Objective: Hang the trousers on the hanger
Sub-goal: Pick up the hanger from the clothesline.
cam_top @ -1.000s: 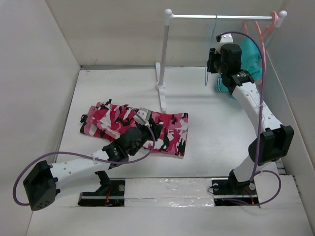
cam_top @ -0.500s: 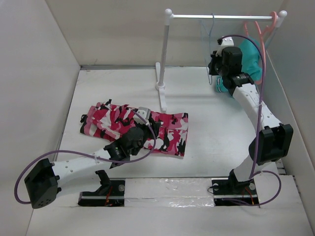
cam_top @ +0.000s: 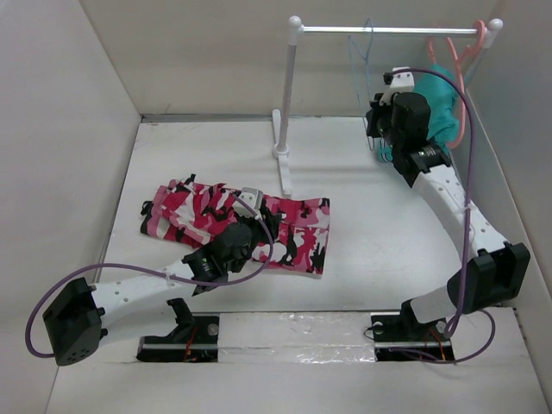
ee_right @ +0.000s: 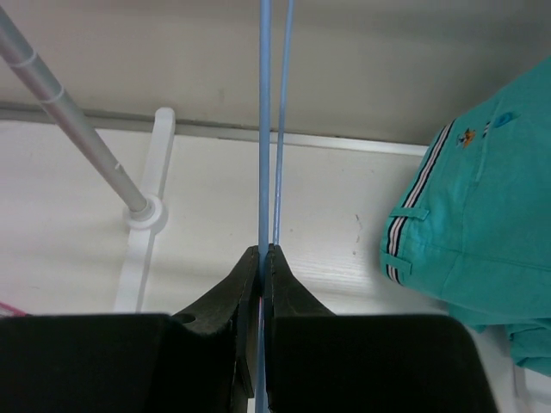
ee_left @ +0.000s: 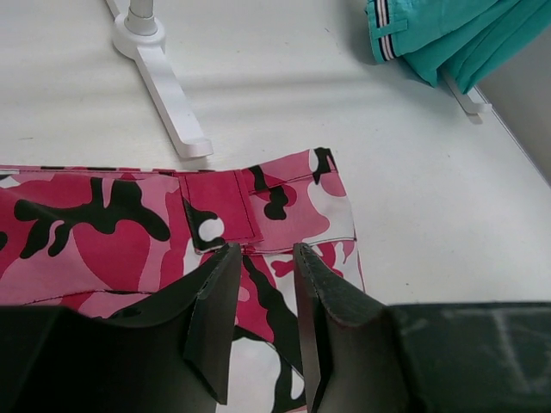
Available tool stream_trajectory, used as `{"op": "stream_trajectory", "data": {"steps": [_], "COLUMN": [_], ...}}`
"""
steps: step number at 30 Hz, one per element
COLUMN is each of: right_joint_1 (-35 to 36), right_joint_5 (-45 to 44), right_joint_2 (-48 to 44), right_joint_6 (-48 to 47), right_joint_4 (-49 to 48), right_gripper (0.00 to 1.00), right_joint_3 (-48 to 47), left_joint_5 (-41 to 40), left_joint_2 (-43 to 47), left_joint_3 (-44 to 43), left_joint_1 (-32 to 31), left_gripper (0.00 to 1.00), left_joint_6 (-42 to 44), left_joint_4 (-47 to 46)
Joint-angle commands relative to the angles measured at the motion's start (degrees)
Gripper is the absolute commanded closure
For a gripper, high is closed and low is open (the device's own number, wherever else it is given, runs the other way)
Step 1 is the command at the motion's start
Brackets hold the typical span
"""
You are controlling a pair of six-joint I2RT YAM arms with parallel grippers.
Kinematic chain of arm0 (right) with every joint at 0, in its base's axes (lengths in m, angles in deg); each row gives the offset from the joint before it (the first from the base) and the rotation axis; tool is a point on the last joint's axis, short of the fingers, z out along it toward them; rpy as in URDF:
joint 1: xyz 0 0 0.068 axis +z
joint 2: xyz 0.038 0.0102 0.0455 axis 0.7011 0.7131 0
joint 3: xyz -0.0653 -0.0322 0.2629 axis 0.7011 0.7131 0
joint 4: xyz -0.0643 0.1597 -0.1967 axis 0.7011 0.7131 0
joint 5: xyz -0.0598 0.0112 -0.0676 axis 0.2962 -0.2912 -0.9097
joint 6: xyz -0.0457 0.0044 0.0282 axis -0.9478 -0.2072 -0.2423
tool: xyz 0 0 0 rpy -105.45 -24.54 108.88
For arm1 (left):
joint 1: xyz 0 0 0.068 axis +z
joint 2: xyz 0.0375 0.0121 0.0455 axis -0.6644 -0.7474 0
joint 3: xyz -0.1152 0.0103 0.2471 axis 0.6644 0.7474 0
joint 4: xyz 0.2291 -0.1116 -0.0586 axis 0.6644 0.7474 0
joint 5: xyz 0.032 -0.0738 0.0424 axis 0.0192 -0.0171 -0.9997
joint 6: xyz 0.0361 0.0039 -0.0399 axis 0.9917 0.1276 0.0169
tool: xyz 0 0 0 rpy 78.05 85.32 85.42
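White table (cam_top: 388, 233): soft camouflage trousers (cam_top: 185, 211), thin hanger (ee_right: 264, 129).

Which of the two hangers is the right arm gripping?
The thin pale-blue hanger, pinched in the right gripper, jaws shut; the thicker coral-pink hanger hangs free at the rail end.

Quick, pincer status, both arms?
Left pincer: open, narrow gap, over the trousers, holding nothing.
Right pincer: closed on the hanger.
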Motion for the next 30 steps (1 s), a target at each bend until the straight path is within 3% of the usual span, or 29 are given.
{"op": "stream_trajectory", "data": {"steps": [1, 14, 21, 24, 30], "right_joint_1": [-1.3, 1.4, 10.6, 15.2, 22.3], "right_joint_5": [-1.1, -0.2, -10.7, -15.9, -17.5], "right_joint_2": [-3.5, -15.9, -30.3, -36.9, -45.9], "right_joint_6": [-0.9, 1.2, 7.8, 12.6, 22.2], "right_joint_4": [-5.6, -8.4, -3.5, 0.9, 7.6], "right_gripper": [1.00, 1.00, 1.00, 1.00, 1.00], "right_joint_3": [1.7, 22.2, 40.5, 48.2, 56.7], "left_joint_5": [-1.0, -0.4, 1.2, 2.2, 0.7], "left_joint_2": [0.6, 0.3, -3.8, -8.7, -19.8], "left_joint_3": [-1.7, -1.9, -2.2, -6.7, -19.3], "left_joint_1": [0.0, 0.0, 0.0, -1.8, -4.8], "left_gripper": [0.71, 0.60, 0.54, 0.54, 0.54], "left_joint_6": [0.0, 0.2, 1.1, -0.2, 0.0], "left_joint_4": [-1.6, -2.0, -5.2, -3.7, -3.2]}}
